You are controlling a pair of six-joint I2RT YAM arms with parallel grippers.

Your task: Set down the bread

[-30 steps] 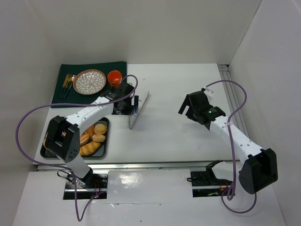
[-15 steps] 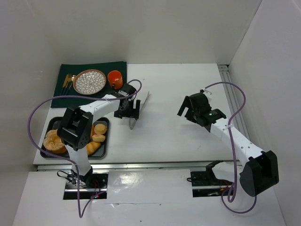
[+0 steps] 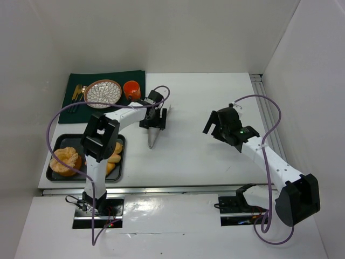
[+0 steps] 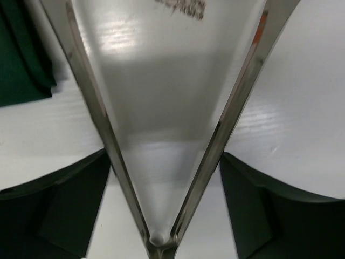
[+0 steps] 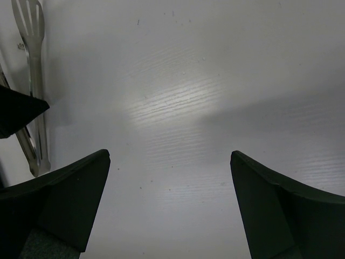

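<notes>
The bread (image 3: 66, 161), a large round golden-orange bun with a lobed top, lies in the left part of the black tray (image 3: 50, 175). It is far from both grippers. My left gripper (image 3: 153, 116) hangs over the metal tongs (image 3: 153, 136) on the white table. In the left wrist view the tongs (image 4: 105, 129) form a V between my fingers (image 4: 59, 210). The left gripper (image 4: 164, 156) is open, with its fingertips right beside the tong arms. My right gripper (image 3: 218, 124) is open and empty over bare table, as the right wrist view (image 5: 170, 156) shows.
Small smooth buns (image 3: 114, 158) and a long loaf (image 3: 110, 168) lie in the right part of the tray. A patterned plate (image 3: 102, 93), an orange cup (image 3: 132, 89) and cutlery (image 3: 77, 94) sit on a green cloth (image 3: 126, 76) at the back left. The tongs' tips (image 5: 31, 65) show in the right wrist view.
My left arm has swung right, so the gripper now sits over the tongs. This uncovered the bread in the tray. The tongs have stayed where they were. The right arm has barely moved.
</notes>
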